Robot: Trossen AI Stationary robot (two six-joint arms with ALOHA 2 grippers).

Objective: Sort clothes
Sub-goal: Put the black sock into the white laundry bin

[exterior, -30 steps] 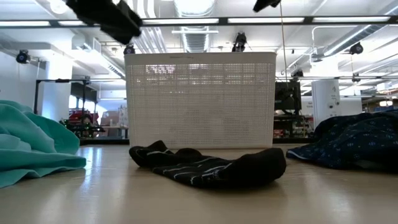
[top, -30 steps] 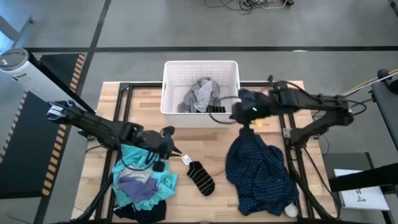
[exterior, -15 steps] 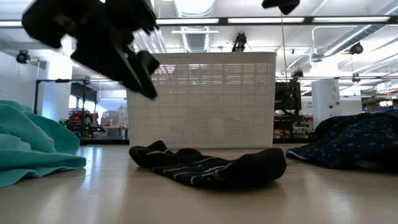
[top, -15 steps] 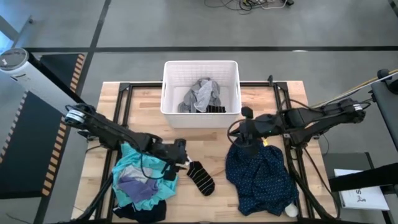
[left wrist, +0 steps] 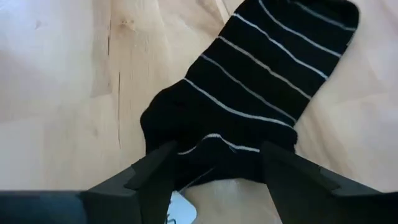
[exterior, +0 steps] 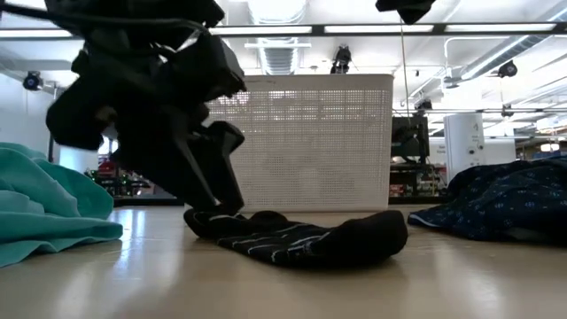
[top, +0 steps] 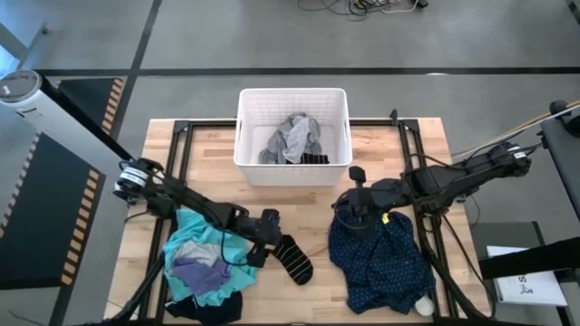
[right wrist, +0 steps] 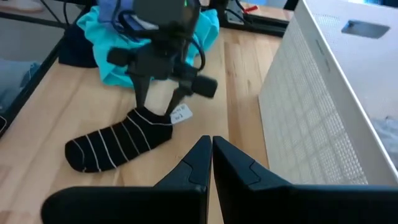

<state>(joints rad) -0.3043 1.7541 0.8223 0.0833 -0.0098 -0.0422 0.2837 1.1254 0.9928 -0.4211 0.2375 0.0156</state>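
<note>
sock tag point(right wrist: 180, 112) writing illegible, no readable text

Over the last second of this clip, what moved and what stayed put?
The left gripper swung from the teal pile to the black white-striped sock, dropping low with fingers opened astride its cuff. The right gripper, shut, retreated from the white plastic basket to over the navy dotted garment. The clothes stayed.

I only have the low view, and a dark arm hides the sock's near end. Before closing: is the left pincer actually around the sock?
Observer: Yes. The left pincer stands open, one end of the striped sock between its fingers, not clamped.
Operator: And the right one?
Observer: The right pincer is shut, over the navy dotted garment.
Operator: Anything in the basket?
Observer: Grey pieces lie inside the white basket.
</note>
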